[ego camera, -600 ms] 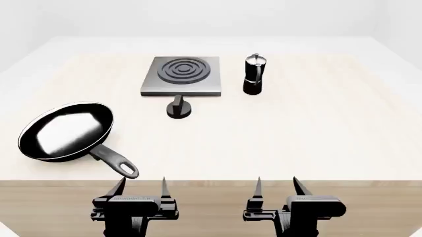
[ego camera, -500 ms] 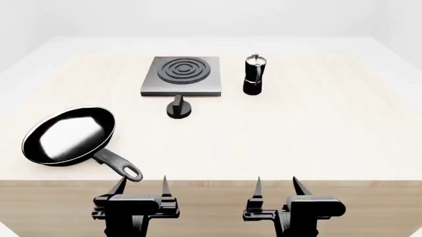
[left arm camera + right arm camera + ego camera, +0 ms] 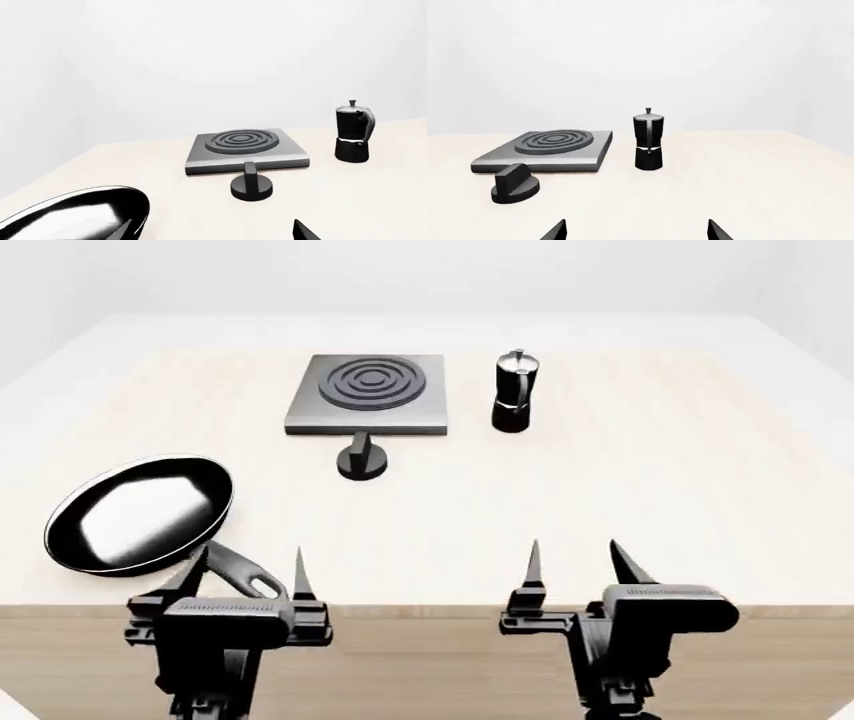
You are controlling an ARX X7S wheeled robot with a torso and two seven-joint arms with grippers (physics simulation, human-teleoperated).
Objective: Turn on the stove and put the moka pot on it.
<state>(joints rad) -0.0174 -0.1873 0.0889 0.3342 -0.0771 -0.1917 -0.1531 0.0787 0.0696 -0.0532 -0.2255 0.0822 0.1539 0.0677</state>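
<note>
Currently, on my head view, I note the left hand [image 3: 244, 575] with its fingers spread wide and holding nothing; its tips sit over the near table [image 3: 641, 490] edge, just in front of the frying pan [image 3: 140, 512] handle, though I cannot tell whether they touch it. The right hand [image 3: 578, 567] is likewise wide apart and empty, at the near edge. The stove [image 3: 367, 393] lies flat toward the far side, well apart from both hands. Its separate black knob [image 3: 362, 457] stands just in front of the slab, nearer to me. The moka pot [image 3: 515, 391] stands upright on the table just to the right of the stove, clear of the burner, roughly ahead of the right hand.
</note>
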